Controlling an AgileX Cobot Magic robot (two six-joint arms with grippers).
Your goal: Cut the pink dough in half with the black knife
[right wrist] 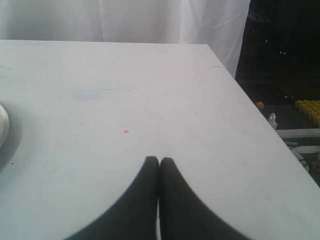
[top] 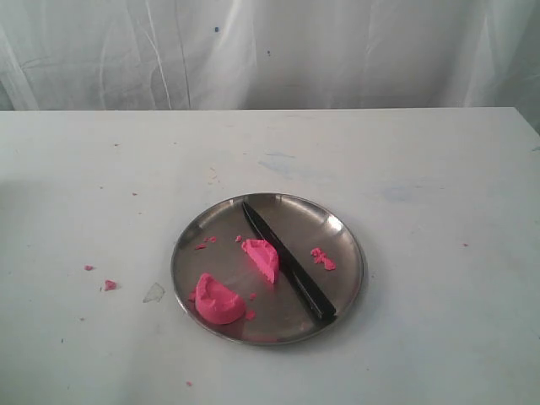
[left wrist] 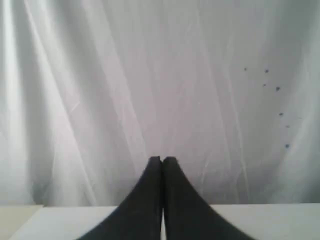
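The pink dough lies in two lumps on the round steel plate (top: 337,232): one half (top: 262,259) near the plate's middle, the other half (top: 218,299) toward its front left rim. The black knife (top: 287,259) rests diagonally on the plate just right of the middle half, tip toward the back, handle at the front right rim. Neither arm shows in the exterior view. My left gripper (left wrist: 162,159) is shut on nothing and faces the white curtain. My right gripper (right wrist: 159,160) is shut on nothing above bare table, with the plate's rim (right wrist: 4,125) at that view's edge.
Small pink crumbs lie on the plate (top: 322,259) and on the table left of it (top: 109,285). A white curtain (top: 270,51) hangs behind the table. The table's right edge (right wrist: 250,100) drops off into a dark area in the right wrist view.
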